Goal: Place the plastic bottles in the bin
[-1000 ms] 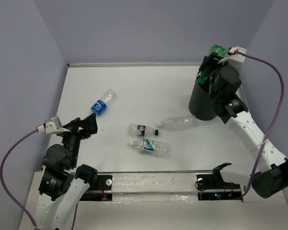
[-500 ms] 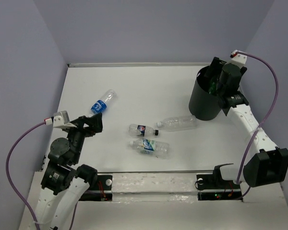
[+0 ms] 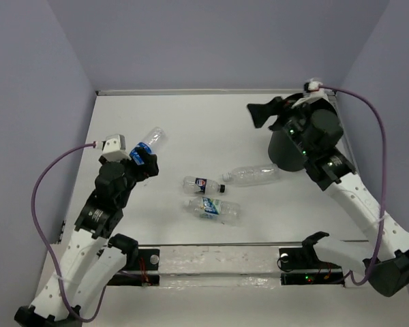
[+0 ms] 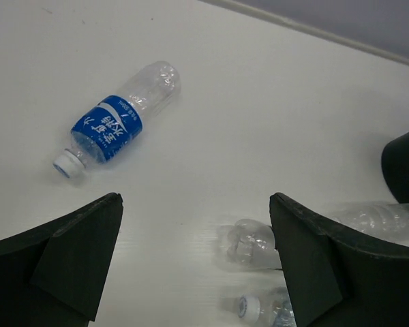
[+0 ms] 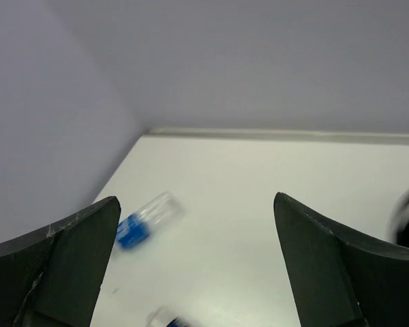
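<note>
Counter (image 3: 191, 122) stock: blue-labelled bottle (image 4: 108, 127) far left, three more bottles (image 3: 203, 183) centre. Bin (image 3: 284, 154) far right. I read left gripper (image 4: 194, 204) jaws wide, empty, near blue-labelled bottle; right gripper (image 5: 196, 201) likewise, at bin.

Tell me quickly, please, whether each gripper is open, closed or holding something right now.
Left gripper: open, holding nothing.
Right gripper: open, holding nothing.

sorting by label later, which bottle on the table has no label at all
The all-clear bottle lying nearest the black bin. The other three bottles each carry a printed label; this one shows bare plastic along its length.
</note>
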Tool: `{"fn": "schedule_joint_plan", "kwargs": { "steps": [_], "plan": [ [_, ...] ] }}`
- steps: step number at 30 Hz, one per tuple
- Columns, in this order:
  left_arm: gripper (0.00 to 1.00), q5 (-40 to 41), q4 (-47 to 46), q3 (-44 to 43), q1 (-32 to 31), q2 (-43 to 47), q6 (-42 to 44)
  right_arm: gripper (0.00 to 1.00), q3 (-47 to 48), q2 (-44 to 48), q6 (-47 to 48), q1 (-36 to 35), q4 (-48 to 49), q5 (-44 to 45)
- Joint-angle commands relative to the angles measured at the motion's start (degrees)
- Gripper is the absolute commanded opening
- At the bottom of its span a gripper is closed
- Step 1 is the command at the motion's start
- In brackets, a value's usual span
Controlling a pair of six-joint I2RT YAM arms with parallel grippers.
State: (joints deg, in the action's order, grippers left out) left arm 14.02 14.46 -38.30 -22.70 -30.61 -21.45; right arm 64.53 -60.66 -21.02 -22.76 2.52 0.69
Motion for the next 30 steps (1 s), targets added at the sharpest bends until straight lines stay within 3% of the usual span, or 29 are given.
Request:
{"fn": "schedule_joint_plan", "kwargs": {
  "steps": [1, 4, 5, 11, 17, 23, 30],
  "plan": [
    [0.99, 2.5, -2.2, -6.5, 0.3, -10.3, 6.1, 0.99, -5.0, -5.5, -1.0, -12.0, 4.8, -8.7],
    [0.99, 9.9, -0.5, -10.2, 0.4, -20.7, 8.7, 1.0, -7.7, -9.0, -2.1, -16.7, 9.8, -7.8],
    [0.99, 11.3, 0.5, -12.7, 0.7, -27.9, 9.0, 0.99, -10.2, -10.4, -4.2, -16.7, 12.1, -8.9],
    [0.99, 13.0, 1.1, -17.6, 3.4, -40.5, 12.4, 0.99, -16.4, -11.2, -8.0, -17.8, 17.0, -11.2],
    [0.99, 10.0, -0.6, -21.7, 8.6, -51.0, 15.4, 0.99, -19.5, -7.6, -8.0, -19.2, 17.4, -11.6],
    [0.99, 3.2, 1.4, -25.8, 10.3, -61.7, 17.1, 0.99, -22.1, -4.6, -8.0, -19.2, 16.7, -11.7],
    [0.99, 0.7, 3.7, -31.0, 11.9, -69.7, 17.1, 0.99, -22.8, -2.5, -7.2, -19.7, 14.7, -12.6]
  ]
}}
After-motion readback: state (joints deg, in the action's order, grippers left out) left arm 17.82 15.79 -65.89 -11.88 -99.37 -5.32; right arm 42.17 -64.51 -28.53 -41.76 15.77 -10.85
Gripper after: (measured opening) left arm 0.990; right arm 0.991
